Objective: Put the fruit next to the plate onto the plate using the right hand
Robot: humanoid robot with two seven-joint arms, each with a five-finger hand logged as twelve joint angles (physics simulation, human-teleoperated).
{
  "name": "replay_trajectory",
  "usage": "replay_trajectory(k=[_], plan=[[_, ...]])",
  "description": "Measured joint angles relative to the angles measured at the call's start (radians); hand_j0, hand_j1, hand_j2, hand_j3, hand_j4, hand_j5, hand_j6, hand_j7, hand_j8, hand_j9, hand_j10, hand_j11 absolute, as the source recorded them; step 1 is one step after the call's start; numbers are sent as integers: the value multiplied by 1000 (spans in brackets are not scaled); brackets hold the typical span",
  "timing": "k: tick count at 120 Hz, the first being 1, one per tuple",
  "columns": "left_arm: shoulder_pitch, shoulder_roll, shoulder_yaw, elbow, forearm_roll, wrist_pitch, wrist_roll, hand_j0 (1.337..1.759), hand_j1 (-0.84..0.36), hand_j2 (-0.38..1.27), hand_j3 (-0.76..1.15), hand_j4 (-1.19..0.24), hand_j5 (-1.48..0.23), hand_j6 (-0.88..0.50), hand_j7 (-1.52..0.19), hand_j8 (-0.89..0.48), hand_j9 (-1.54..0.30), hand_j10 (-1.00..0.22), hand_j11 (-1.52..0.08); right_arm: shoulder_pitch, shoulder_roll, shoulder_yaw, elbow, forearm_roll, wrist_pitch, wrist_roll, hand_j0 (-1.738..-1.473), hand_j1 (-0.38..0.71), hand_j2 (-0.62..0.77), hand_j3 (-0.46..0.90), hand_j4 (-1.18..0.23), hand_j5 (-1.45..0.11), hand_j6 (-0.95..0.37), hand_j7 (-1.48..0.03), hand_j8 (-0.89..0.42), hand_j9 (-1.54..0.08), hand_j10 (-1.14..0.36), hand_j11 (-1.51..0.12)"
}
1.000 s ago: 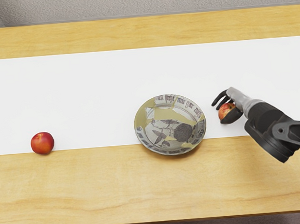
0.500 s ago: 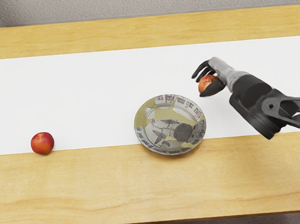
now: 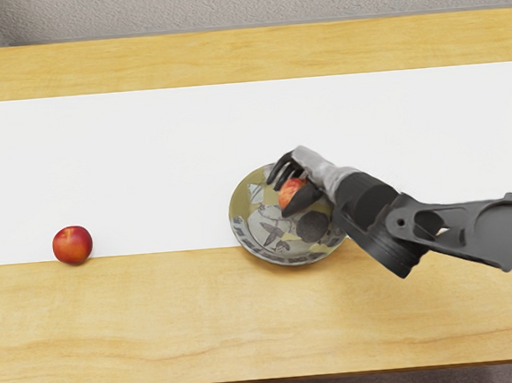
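My right hand reaches in from the right and is over the patterned plate, fingers curled around a red fruit. The fruit is held above the plate's middle; whether it touches the plate cannot be told. The forearm covers the plate's right rim. A second red fruit lies far to the left, at the front edge of the white cloth. The left arm is out of view.
A white cloth runner covers the table's middle band, with bare wood in front and behind. The plate straddles the cloth's front edge.
The right hand lifted the fruit from the cloth right of the plate, carried it left and lowered it over the plate. The far-left fruit has not moved.
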Motion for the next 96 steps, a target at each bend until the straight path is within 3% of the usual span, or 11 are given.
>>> replay_trajectory(k=[20,31,44,71,86,96], plan=[[0,0,0,0,0,0,0,1658,349,0,0,0,0,0,0,0,0,0,0,11,-19,12,3,-8,4,1,-1656,-46,92,0,-321,-442,-310,-428,-186,-445,-207,-423],[0,0,0,0,0,0,0,1658,349,0,0,0,0,0,0,0,0,0,0,17,-54,69,4,-8,74,1,-1657,-145,58,0,-215,-294,-208,-285,-129,-296,-142,-282],[0,0,0,0,0,0,0,1658,349,0,0,0,0,0,0,0,0,0,0,-4,-77,207,10,28,275,1,-1657,-217,32,0,-136,-186,-133,-181,-86,-187,-94,-179],[0,0,0,0,0,0,0,1658,349,0,0,0,0,0,0,0,0,0,0,-265,-89,727,14,224,839,1,-1658,-286,8,0,-62,-83,-61,-81,-45,-83,-47,-80],[0,0,-1,0,-1,0,0,1658,349,0,0,0,0,0,0,0,0,0,0,-397,-111,921,14,333,983,1,-1658,-303,2,0,-44,-59,-44,-57,-35,-59,-36,-57],[0,0,-1,0,-2,0,0,1658,349,0,0,0,0,0,0,0,0,0,0,-471,-182,1005,12,431,1033,1,-1658,-309,0,0,-37,-49,-37,-48,-31,-49,-32,-48]])
